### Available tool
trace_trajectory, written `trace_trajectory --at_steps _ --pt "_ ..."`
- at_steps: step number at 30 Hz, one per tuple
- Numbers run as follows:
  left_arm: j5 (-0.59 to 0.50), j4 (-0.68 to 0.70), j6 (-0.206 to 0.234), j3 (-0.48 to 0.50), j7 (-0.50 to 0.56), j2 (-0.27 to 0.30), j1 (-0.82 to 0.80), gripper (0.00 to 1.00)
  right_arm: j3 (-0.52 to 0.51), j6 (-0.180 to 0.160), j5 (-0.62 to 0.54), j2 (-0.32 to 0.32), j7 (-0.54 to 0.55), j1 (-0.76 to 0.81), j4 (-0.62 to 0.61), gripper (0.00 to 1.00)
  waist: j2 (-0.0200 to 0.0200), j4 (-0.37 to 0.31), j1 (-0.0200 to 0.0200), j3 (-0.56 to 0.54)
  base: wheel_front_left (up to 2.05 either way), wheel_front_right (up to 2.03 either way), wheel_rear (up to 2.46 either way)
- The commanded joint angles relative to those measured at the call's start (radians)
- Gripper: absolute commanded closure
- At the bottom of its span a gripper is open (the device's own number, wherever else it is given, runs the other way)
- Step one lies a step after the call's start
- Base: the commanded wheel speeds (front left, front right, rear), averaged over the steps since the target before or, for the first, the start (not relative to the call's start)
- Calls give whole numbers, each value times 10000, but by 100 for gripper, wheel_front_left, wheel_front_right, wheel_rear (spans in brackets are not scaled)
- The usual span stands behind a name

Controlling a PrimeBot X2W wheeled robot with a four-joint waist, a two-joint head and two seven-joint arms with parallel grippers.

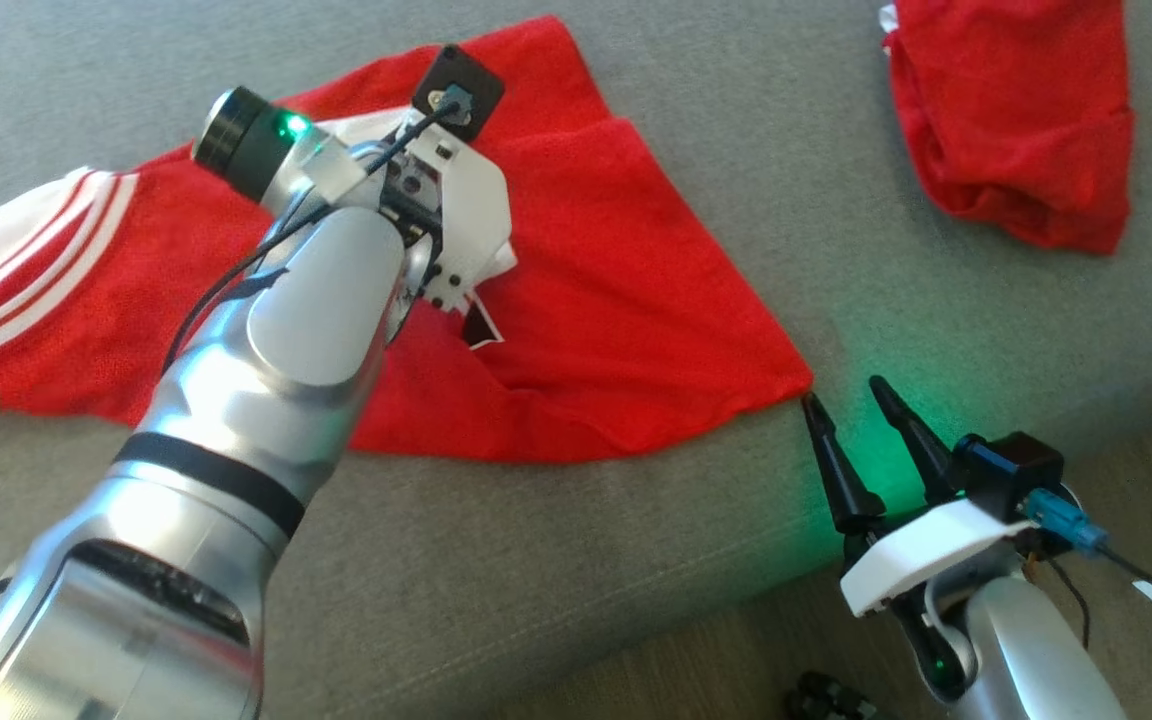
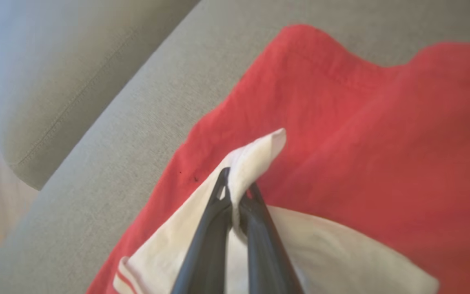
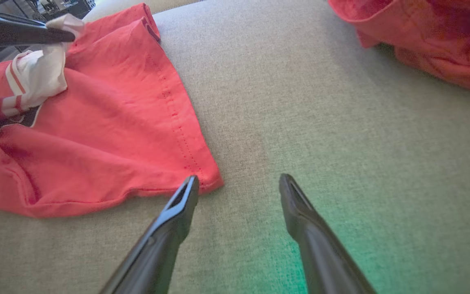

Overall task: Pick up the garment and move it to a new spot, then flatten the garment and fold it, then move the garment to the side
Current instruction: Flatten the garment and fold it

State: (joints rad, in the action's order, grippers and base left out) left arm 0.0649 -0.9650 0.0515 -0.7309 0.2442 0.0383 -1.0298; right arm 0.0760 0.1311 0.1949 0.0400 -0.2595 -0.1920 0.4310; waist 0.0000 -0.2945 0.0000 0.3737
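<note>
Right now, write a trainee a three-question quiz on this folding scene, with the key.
1. True or false: the right gripper is shut on the red garment.
2. What does the left gripper pinch? A: the garment's white sleeve. B: a black cable. C: nothing.
3. How many separate red cloth items lie on the grey cushion?

Key:
1. False: it is open, beside the garment's corner.
2. A.
3. Two: the garment and a crumpled red cloth.
</note>
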Motion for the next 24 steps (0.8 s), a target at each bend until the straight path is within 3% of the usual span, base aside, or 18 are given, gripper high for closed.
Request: trace_trajectory --at_steps 1,4,9,14,15,20,24 --pt "241 573 38 304 -578 120 -563 100 164 -4 32 102 -23 112 -285 0 0 244 0 -144 0 0 0" --pt "1052 1319 95 913 -1619 121 -154 100 133 -4 71 102 -23 181 -283 0 0 566 0 -350 0 0 0" --pt "2893 3302 -172 2347 -2899 395 1657 100 -187 -4 120 102 -23 366 -165 0 0 1331 0 -700 0 0 0" --pt "3894 6038 -112 3168 -3357 1156 4081 100 -517 -4 58 102 -23 505 81 0 0 2041 0 -881 0 0 0" --pt "3894 6038 -112 3168 -3357 1156 4081 100 -517 -4 58 102 -23 505 81 0 0 2041 0 -881 0 0 0" --pt "4423 8709 594 3865 -3617 1655 6500 100 -829 -4 -2 102 -15 562 322 0 0 2510 0 -956 0 0 0" --pt "4734 9960 1118 4176 -3544 1762 7953 100 -1173 -4 -100 102 38 600 719 0 0 2768 0 -979 0 0 0"
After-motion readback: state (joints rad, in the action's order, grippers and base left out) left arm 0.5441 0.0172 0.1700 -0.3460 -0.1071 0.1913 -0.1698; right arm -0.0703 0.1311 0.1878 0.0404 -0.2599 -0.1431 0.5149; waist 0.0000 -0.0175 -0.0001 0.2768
